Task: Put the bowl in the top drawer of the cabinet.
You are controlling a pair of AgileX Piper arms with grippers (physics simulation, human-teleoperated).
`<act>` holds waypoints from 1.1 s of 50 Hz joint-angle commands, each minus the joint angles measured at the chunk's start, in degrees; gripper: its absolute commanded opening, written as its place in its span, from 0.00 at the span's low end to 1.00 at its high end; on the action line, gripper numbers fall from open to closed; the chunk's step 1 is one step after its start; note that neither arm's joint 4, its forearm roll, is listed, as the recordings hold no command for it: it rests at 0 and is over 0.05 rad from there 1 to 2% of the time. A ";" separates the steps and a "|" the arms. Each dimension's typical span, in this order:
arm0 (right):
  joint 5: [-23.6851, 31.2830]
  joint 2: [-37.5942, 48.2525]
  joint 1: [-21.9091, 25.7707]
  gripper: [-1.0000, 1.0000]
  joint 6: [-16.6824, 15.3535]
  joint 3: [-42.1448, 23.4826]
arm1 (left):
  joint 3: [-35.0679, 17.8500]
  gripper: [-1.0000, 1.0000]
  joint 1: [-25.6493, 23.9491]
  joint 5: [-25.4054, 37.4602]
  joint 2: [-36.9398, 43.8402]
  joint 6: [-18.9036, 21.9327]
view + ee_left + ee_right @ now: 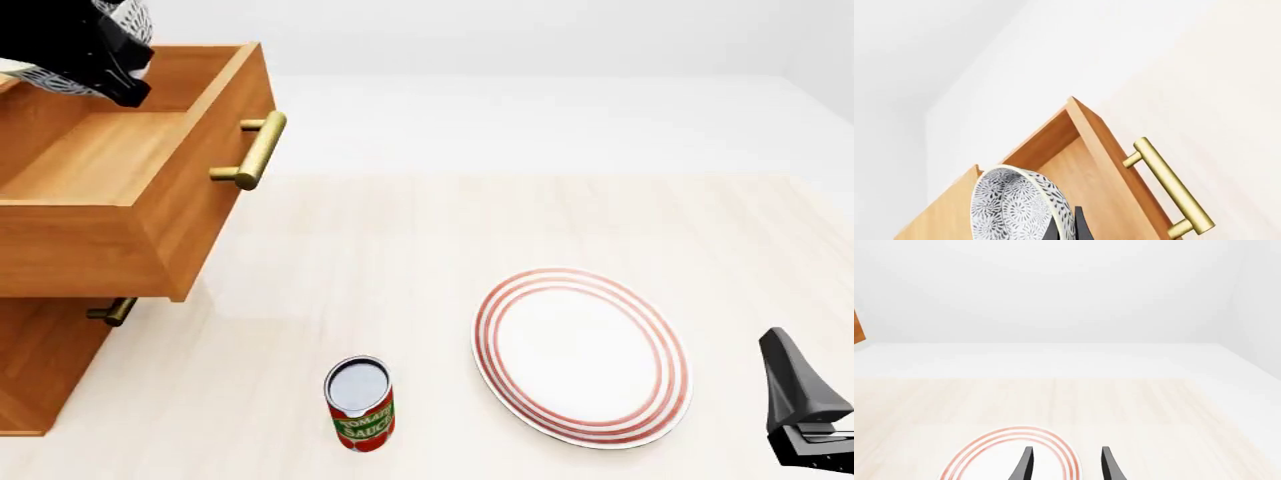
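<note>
Front view shows me the light-brown wooden cabinet (54,380) at the left of the pale wooden desk (534,220), its large box-shaped top drawer (120,160) pulled out, brass bar handle (254,150) facing right. Next in size is the flat white plate with red rings (583,355), lying near my right pincer (801,440), whose fingers stand parted with nothing between them. Smaller again is the small round deep bowl, white with dense blue-grey floral speckle (1017,207), held above the open drawer's far left part by my left pincer (114,60), closed on its rim, one finger outside the wall; the other is inside it. Smallest is the red tomato sauce can (360,403), standing well clear.

I judge the bowl stiff and glazed, so slippery and liable to chip if dropped; a rim pinch lets it swing, so I would lower it close to the drawer floor before letting go. It hangs tilted, its patterned inside facing the left wrist camera.
</note>
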 commanded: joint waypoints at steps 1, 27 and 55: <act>0.00 0.00 0.00 1.00 0.02 0.00 | 4.87 0.00 1.55 -3.06 -0.61 -0.14; 0.00 0.00 0.00 1.00 0.00 0.00 | 10.70 0.00 4.49 -7.13 -1.05 1.08; 0.00 -0.01 0.01 1.00 0.01 0.00 | 15.35 1.00 7.21 -12.30 0.96 3.49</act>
